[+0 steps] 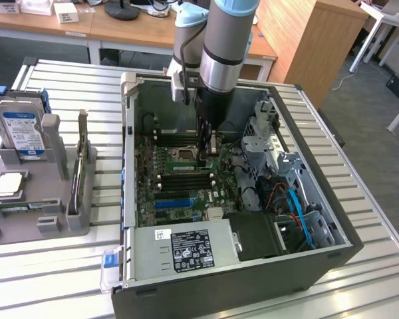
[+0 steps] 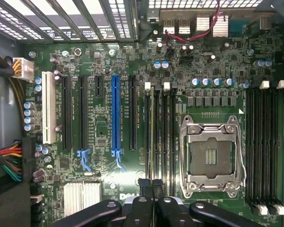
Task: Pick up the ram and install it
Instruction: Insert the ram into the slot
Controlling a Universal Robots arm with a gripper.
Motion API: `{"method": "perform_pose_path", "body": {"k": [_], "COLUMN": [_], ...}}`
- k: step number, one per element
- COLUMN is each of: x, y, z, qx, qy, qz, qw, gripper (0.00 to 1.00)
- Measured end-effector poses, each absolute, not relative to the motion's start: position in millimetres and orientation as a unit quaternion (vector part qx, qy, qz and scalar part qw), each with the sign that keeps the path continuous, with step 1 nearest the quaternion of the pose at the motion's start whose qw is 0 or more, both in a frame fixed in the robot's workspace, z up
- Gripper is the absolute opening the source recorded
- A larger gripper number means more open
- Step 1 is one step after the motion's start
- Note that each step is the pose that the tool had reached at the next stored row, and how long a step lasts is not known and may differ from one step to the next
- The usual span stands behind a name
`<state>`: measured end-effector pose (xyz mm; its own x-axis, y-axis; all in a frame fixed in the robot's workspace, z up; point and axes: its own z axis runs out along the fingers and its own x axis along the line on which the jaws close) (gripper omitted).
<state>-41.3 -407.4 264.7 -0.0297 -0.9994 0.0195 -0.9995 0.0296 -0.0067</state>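
The ram (image 2: 154, 137) is a thin green stick seen edge-on, standing along one of the black memory slots (image 2: 164, 137) beside the empty CPU socket (image 2: 210, 158). My gripper (image 2: 151, 185) is shut on the ram's near end, one dark fingertip on each side. In the exterior view the gripper (image 1: 209, 154) reaches straight down into the open computer case (image 1: 130, 153), and the ram (image 1: 188, 167) shows as a pale green strip lying along the slots just below the socket. I cannot tell how deep the ram sits in its slot.
A grey holder (image 1: 53, 193) at the exterior view's left carries a silver hard drive (image 1: 23, 133) and a square CPU chip (image 1: 10, 185). Inside the case are the power supply (image 1: 189, 249), drive cages (image 1: 266, 139), cables (image 1: 292, 206) and a blue expansion slot (image 2: 116, 116).
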Motion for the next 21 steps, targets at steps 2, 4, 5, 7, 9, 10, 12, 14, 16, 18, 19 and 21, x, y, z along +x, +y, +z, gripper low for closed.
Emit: {"method": "perform_pose_path", "body": {"k": [2,4,5,7,9,10,12,14,16,18,19,21], "x": [-41.4,-41.4,-41.4,-41.5,-41.4,-41.4,-41.4,-41.9,-42.2,-42.3,-42.3,-42.4], "y": [-407.5,-407.5,-407.5,-406.3,-404.9,-404.9,-404.9,-404.8,-404.8,-404.9,-404.9,-404.9], "z": [264.1,264.1,264.0,263.7,263.6,263.6,263.3,261.7,260.1,259.3,259.2,259.0], "qx": [0.696,0.696,0.696,0.696,0.696,0.696,0.697,0.696,0.696,0.697,0.697,0.696], "qy": [-0.717,-0.717,-0.717,-0.718,-0.718,-0.718,-0.717,-0.718,-0.717,-0.717,-0.717,-0.717], "qz": [0.009,0.009,0.009,0.009,0.009,0.009,0.009,0.010,0.010,0.011,0.011,0.011], "qw": [0.005,0.005,0.005,0.005,0.005,0.005,0.005,0.004,0.003,0.003,0.003,0.003], "gripper": [0.12,0.12,0.12,0.12,0.12,0.12,0.12,0.12,0.12,0.12,0.12,0.12]}}
